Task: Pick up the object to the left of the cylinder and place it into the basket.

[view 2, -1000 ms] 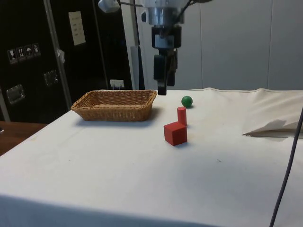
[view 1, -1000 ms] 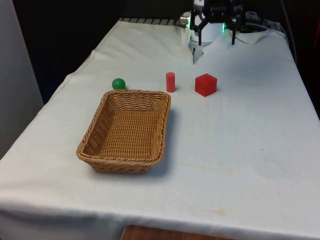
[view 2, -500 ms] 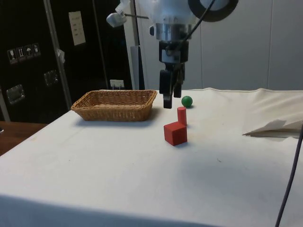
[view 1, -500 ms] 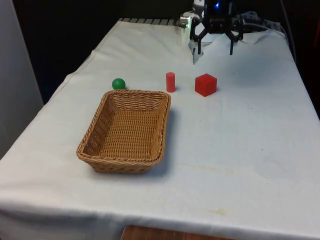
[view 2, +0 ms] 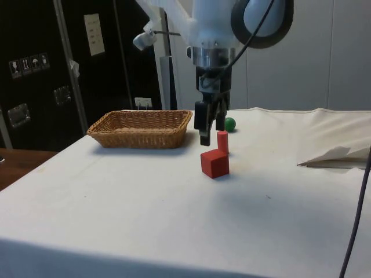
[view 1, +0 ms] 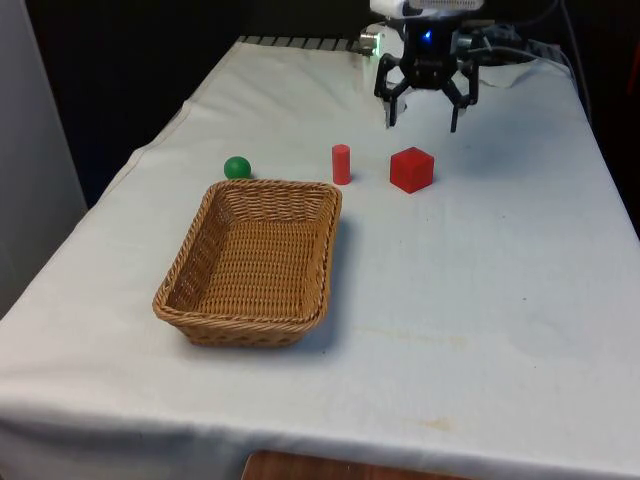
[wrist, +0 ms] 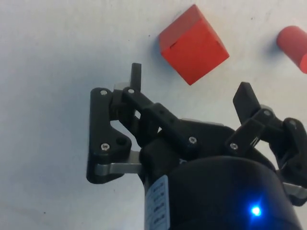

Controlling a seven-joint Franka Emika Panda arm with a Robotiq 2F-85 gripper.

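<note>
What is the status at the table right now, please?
Gripper open, empty, hanging above the cloth near the red cube. Green ball on the cloth beside the basket, untouched. Red cylinder stands between cube and ball.

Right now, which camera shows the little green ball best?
The front view: the green ball sits in the open on the cloth, just past the basket at its far corner on the front view's left, with nothing covering it. In the side view the ball peeks out behind the gripper, partly hidden.
</note>
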